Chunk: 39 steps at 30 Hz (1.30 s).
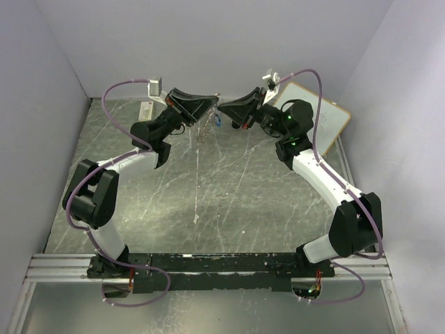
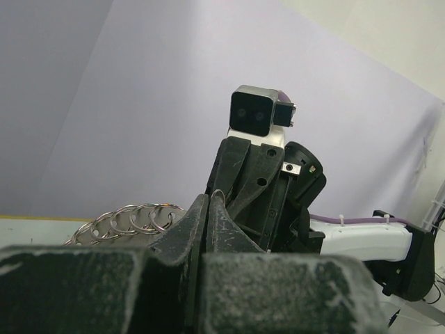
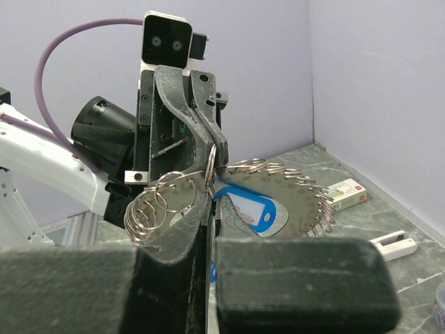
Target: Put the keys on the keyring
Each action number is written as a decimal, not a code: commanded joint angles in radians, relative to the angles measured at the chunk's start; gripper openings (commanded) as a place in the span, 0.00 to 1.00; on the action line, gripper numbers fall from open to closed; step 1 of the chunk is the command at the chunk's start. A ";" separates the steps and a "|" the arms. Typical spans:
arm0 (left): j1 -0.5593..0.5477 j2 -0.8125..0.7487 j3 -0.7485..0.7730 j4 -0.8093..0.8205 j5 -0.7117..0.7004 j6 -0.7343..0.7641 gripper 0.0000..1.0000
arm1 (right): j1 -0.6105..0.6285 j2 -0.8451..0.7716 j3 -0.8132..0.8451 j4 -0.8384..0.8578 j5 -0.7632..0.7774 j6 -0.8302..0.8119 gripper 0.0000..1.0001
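Evidently my left gripper (image 3: pixel 211 152) clamps the keyring (image 3: pixel 306 198) steady and aloft while my right gripper (image 3: pixel 207 212), pinched narrow, grips it too, the blue-and-white key (image 3: pixel 254 209) tag already on it.

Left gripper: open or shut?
Shut. The left gripper has its fingers pressed together, no gap, in its wrist view, pinching a wire loop of the keyring.

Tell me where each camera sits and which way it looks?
Top view: fixed high behind the arms, looking down at the table; both arms show, left pincer and right pincer meeting at the far end.
Left wrist: rides the left arm, looking past its own shut fingers at the right pincer.
Right wrist: the mirror, looking past its own fingers at the left pincer holding the keyring.
Both wrist views share the keyring's loops.
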 commanded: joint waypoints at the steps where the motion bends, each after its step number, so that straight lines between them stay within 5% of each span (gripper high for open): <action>1: -0.008 -0.016 0.044 0.306 -0.004 -0.019 0.07 | 0.008 -0.002 0.010 -0.036 0.040 -0.021 0.00; 14: -0.007 -0.008 0.041 0.304 0.053 -0.032 0.07 | 0.006 -0.119 0.053 -0.293 0.191 -0.245 0.00; 28: 0.001 -0.012 0.030 0.303 0.091 -0.006 0.07 | 0.003 -0.143 0.092 -0.371 0.229 -0.271 0.00; 33: 0.004 -0.016 0.034 0.303 0.095 -0.015 0.07 | 0.003 -0.192 0.063 -0.413 0.442 -0.298 0.50; 39: 0.007 -0.013 0.054 0.303 0.109 -0.035 0.07 | 0.001 -0.213 0.057 -0.463 0.469 -0.367 0.55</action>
